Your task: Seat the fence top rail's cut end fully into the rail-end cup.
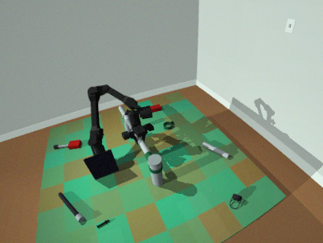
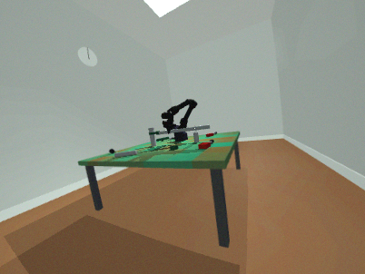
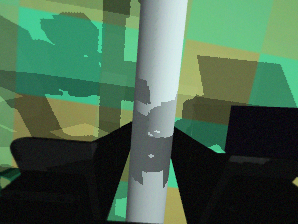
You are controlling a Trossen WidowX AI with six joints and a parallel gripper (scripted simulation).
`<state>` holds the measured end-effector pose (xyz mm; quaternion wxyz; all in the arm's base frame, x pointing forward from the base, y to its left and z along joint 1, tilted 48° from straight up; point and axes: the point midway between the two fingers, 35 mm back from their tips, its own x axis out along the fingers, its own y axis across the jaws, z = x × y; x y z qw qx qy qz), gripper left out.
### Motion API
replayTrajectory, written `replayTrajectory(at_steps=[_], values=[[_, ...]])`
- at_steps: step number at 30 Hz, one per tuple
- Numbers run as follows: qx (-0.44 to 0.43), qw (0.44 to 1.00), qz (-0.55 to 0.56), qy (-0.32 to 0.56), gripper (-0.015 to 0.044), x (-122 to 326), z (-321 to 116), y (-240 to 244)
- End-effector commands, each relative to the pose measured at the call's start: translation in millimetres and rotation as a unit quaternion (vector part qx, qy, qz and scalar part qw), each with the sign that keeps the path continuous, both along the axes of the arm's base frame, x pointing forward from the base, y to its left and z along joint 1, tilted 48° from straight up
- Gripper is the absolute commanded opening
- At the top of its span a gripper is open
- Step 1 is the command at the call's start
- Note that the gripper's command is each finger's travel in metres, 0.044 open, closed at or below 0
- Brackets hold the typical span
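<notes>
1. The claw [image 1: 136,132] is clamped on the top rail [image 1: 129,125], fingers squeezing the pale tube from both sides; in the wrist view the rail [image 3: 156,100] runs straight up between the dark fingers.
2. The rail hangs above the counter [image 1: 225,177], slanting from its far end down toward the big post [image 1: 155,169] in the near middle.
3. The rail's near end meets the post just beside its cap, where a green piece sits. That looks like the rail-end cup [image 1: 147,154], but whether the cut end is fully home cannot be told.
4. A green band [image 1: 156,171] rings the post below its cap.
5. My read: the seating push is the step in hand. Drive along the rail's own axis, no sideways tilt, so the end slides in without dragging the band down.
6. Only then spread the fingers wide and lift straight off.
</notes>
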<state>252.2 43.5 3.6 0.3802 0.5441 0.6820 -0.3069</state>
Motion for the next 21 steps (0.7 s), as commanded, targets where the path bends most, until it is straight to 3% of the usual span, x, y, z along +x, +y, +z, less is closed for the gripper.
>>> replayTrajectory(at_steps=[1, 21], values=[[-0.012, 1.000, 0.000, -0.003, 0.0000, 1.0, -3.4, -6.6], [-0.009, 1.000, 0.000, -0.002, 0.0000, 0.8, -2.6, -5.0]])
